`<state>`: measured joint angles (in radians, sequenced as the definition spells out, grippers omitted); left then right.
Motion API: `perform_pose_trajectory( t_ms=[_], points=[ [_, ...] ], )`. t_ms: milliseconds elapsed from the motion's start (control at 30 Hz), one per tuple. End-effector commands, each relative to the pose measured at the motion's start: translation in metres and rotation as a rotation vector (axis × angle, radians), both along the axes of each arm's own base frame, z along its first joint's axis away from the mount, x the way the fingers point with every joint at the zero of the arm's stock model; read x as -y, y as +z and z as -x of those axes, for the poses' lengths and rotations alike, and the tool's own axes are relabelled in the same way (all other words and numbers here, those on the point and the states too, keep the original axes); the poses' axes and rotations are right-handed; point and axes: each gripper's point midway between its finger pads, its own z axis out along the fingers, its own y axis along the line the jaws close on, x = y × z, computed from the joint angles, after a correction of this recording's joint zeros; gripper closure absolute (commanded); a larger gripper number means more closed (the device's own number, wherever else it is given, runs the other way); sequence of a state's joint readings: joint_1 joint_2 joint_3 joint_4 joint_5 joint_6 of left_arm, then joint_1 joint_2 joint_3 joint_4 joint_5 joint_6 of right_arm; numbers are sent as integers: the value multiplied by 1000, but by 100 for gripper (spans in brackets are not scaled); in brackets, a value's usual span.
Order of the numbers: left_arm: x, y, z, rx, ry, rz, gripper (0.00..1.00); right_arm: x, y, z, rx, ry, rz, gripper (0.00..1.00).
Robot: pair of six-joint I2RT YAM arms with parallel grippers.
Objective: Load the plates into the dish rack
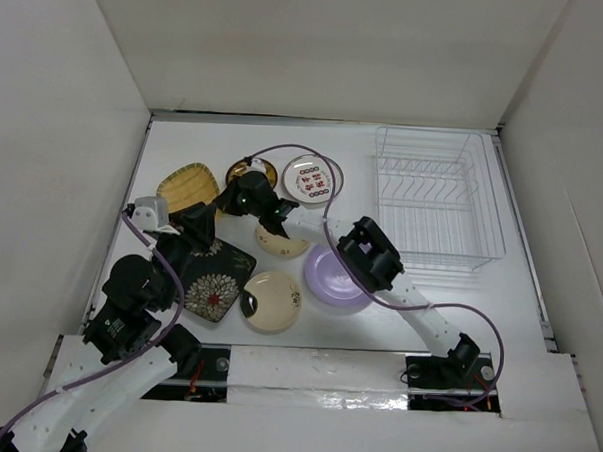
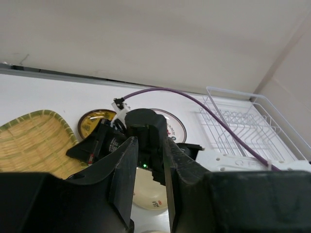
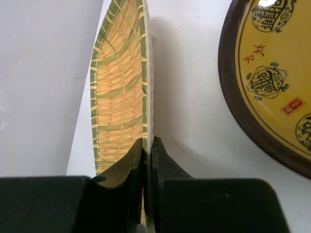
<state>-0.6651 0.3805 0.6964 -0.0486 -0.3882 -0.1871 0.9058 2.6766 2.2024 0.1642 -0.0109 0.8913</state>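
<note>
The white wire dish rack (image 1: 439, 197) stands at the right. The lavender plate (image 1: 331, 280) lies just left of it, and the black square plate (image 1: 219, 282) lies further left. The mustard plate (image 3: 119, 97) lies farthest from the rack, its rim pinched by the right gripper (image 3: 147, 143). The left gripper (image 2: 149, 141) has its fingers parted around nothing.

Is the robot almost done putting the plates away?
Not nearly. The dish rack has no plates in it yet. The right claw is pinching the rim of the mustard plate. The left claw is open and holds nothing. Six more plates lie on the table, among them the lavender plate and the black square plate.
</note>
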Motion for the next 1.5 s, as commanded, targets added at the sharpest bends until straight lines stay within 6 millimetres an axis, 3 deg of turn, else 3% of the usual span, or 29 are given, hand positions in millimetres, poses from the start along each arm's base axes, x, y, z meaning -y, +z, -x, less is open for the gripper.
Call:
perform_pose_trajectory(
  t_ms=[0,67,133,167,233,267,367,467,500,567,600,633,667,700,733,767,800,833,867,900,933,1000,1067,1100,1133,1267,1467],
  points=[
    [-23,10,2,44,104,60,75,-8,114,8,186,2,-121,100],
    [-31,14,6,62,125,83,74,-6,154,9,227,-9,-200,100],
    [-38,21,10,92,145,111,73,-7,181,13,233,3,-269,100],
    [-40,22,11,96,152,115,72,-4,207,6,254,-3,-313,100],
    [-44,23,12,104,165,121,71,-3,232,6,282,-10,-346,100],
    [-45,23,13,104,165,121,71,4,253,0,309,-26,-372,100],
    [-45,23,14,102,166,121,71,26,285,-14,341,-68,-407,100],
    [-46,24,16,108,159,128,70,63,301,-29,380,-127,-396,100],
    [-44,25,16,110,150,129,70,85,301,-26,388,-150,-357,100],
    [-44,28,19,123,139,137,70,133,306,-41,429,-236,-313,100],
    [-43,29,20,128,131,136,69,169,345,-31,509,-272,-301,100],
    [-45,30,21,130,133,137,69,207,310,-47,485,-343,-194,100],
    [-46,31,22,133,137,142,68,234,305,-47,489,-379,-131,100],
    [-48,32,23,137,141,147,68,263,305,-47,505,-421,-74,100],
    [-50,34,26,146,142,157,68,307,313,-33,552,-481,13,100],
    [-51,36,28,152,137,162,67,351,304,-38,538,-549,109,100],
    [-49,38,30,159,124,166,67,382,303,-35,571,-583,214,100],
    [-50,40,33,171,116,174,67,420,325,-18,607,-657,256,100],
    [-51,43,35,179,111,179,66,446,306,-11,563,-676,362,100],
    [-50,44,36,184,101,180,66,486,305,-10,581,-726,482,100],
    [-51,47,39,192,97,187,66,516,311,6,573,-789,559,100],
    [-53,51,41,203,95,199,65,568,307,15,561,-884,695,100],
    [-53,53,44,210,88,208,65,599,317,28,583,-965,747,100],
    [-51,54,45,213,74,207,65,614,311,29,567,-996,776,100],
    [-50,50,45,201,69,197,65,641,310,31,553,-1042,836,100],
    [-49,50,47,205,54,203,63,676,305,20,577,-1051,987,100],
    [-48,52,51,215,38,211,62,728,275,-5,476,-1048,1085,100]
  ],
)
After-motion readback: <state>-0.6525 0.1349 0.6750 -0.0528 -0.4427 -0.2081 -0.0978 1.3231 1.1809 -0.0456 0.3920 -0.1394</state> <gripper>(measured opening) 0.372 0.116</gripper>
